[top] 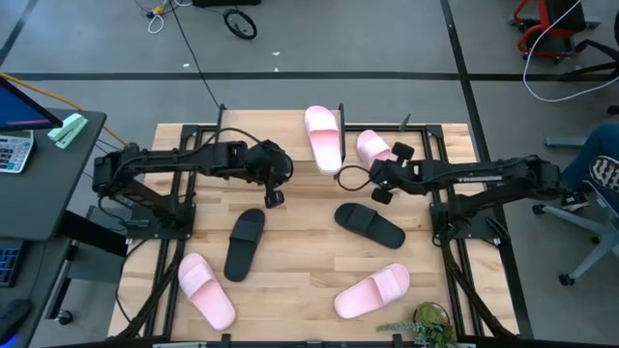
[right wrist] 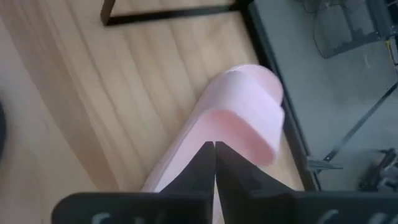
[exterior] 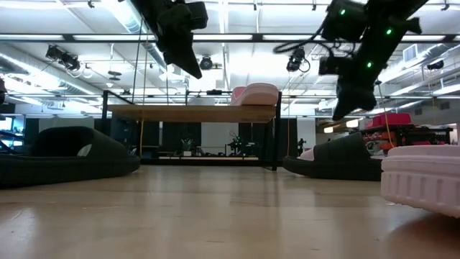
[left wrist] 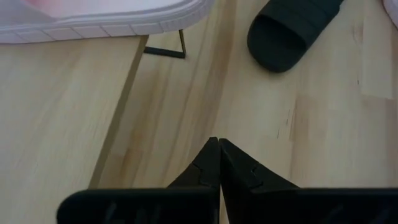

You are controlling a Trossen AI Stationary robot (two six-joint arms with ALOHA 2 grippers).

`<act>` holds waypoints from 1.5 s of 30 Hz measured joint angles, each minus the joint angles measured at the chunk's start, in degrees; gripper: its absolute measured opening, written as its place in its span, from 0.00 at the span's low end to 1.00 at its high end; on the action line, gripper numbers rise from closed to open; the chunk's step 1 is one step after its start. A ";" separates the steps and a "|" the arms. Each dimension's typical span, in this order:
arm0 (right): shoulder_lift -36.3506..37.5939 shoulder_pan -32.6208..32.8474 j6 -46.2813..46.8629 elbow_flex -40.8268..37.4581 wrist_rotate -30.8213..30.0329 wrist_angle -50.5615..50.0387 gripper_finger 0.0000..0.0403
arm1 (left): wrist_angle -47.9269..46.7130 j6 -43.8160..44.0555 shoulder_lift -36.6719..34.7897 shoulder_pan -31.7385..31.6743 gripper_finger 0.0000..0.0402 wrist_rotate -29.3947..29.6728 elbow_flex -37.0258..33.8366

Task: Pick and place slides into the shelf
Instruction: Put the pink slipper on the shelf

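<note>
Two smooth foam pink slides (top: 325,137) lie by the thin-framed shelf (top: 290,129); both tools (top: 275,197) (top: 378,181) closed, empty.

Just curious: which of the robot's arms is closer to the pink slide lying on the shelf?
Left, slightly. The left gripper hangs beside the pink slide on the shelf; the right gripper is over another pink slide nearby.

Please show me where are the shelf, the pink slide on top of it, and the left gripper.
shelf (top: 261,130): high view, bare top board.
pink slide (top: 324,137): high view, its strap.
left gripper (top: 274,198): high view, shut fingertips.
</note>
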State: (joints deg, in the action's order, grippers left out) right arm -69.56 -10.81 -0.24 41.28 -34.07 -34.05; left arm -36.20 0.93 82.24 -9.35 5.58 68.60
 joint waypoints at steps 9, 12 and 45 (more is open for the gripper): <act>-10.43 -4.41 -8.40 0.35 0.34 4.21 0.17 | -0.02 0.00 0.00 0.00 0.05 -0.02 0.00; -12.31 -6.33 -9.07 1.10 0.30 3.76 0.25 | -0.02 -0.02 0.00 0.00 0.02 -0.02 0.00; -14.86 -14.84 -16.35 3.13 5.72 4.33 0.50 | -0.22 -0.11 0.00 0.00 0.05 -0.02 0.00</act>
State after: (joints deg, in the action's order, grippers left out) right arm -84.42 -25.65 -16.59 44.40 -28.35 -29.71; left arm -36.42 0.82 82.24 -9.34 5.56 68.60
